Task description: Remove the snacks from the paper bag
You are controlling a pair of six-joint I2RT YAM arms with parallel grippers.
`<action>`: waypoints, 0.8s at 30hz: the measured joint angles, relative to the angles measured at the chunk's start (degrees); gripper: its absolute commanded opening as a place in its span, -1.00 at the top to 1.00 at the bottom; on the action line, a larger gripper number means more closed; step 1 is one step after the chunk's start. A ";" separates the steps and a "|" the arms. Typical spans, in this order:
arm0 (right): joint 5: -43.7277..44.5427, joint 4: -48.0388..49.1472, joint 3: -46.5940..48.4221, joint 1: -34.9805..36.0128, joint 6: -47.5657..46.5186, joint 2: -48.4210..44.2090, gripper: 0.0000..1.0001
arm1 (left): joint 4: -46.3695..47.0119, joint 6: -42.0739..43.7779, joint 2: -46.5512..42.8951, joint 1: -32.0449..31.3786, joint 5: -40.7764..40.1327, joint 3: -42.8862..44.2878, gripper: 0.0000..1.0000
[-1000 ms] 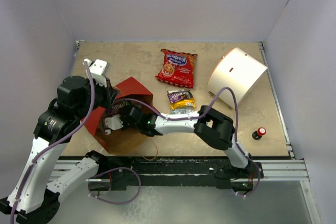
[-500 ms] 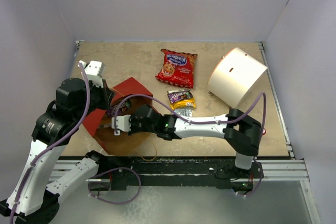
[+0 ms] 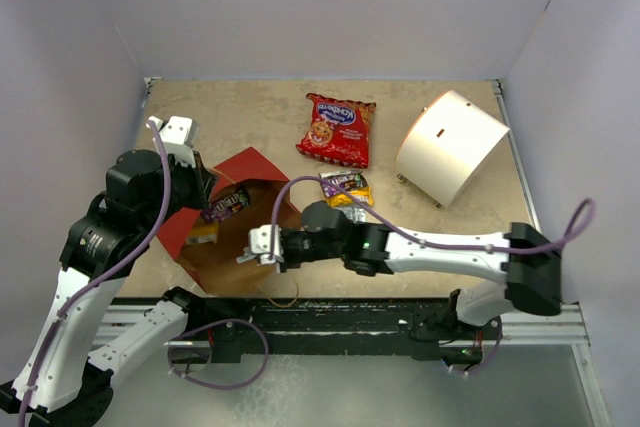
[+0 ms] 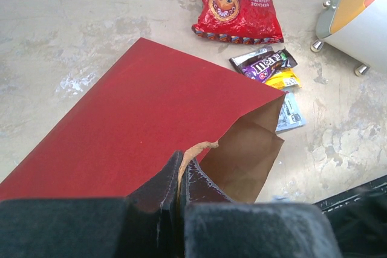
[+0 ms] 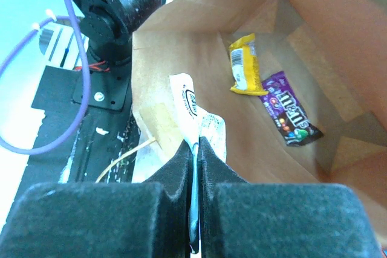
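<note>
The paper bag (image 3: 252, 166) lies on its side, red outside, with its brown mouth (image 3: 240, 247) towards the near edge. My left gripper (image 4: 181, 162) is shut on the bag's upper handle. At the mouth, my right gripper (image 5: 196, 149) is shut on a silver foil pack (image 5: 192, 108). Deep inside the bag lie a purple candy packet (image 5: 290, 110) and a yellow packet (image 5: 244, 70). Out on the table are the red cookie bag (image 3: 338, 129), a purple candy packet (image 3: 345, 187), a yellow packet and a silver foil pack (image 4: 290, 113).
A white cylinder (image 3: 450, 147) lies on its side at the back right. The bag's other thin brown handle (image 5: 128, 153) trails over the table's near edge by the black rail. The right arm (image 3: 440, 249) stretches across the front of the table.
The right gripper has drawn back out of the bag to its mouth with the foil pack pinched, the arm stretching out flat. The left gripper has kept its hold on the handle.
</note>
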 measured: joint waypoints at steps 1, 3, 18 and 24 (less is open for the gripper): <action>0.39 -0.96 -0.92 0.00 0.46 -2.91 1.00 | -0.02 -0.07 -0.07 0.00 -0.07 -0.17 1.00; 2.36 -3.67 -2.19 0.00 1.31 -9.01 1.00 | 0.00 -0.24 -0.11 0.00 -0.20 -0.48 1.00; 57.22 -21.22 -6.34 -1.51 29.86 -25.70 1.00 | -0.02 -1.62 -0.63 0.00 -0.81 -2.16 1.00; 59.52 -32.74 -1.70 -9.79 45.07 -8.52 1.00 | -0.09 -2.03 -0.98 0.00 -0.87 -2.32 1.00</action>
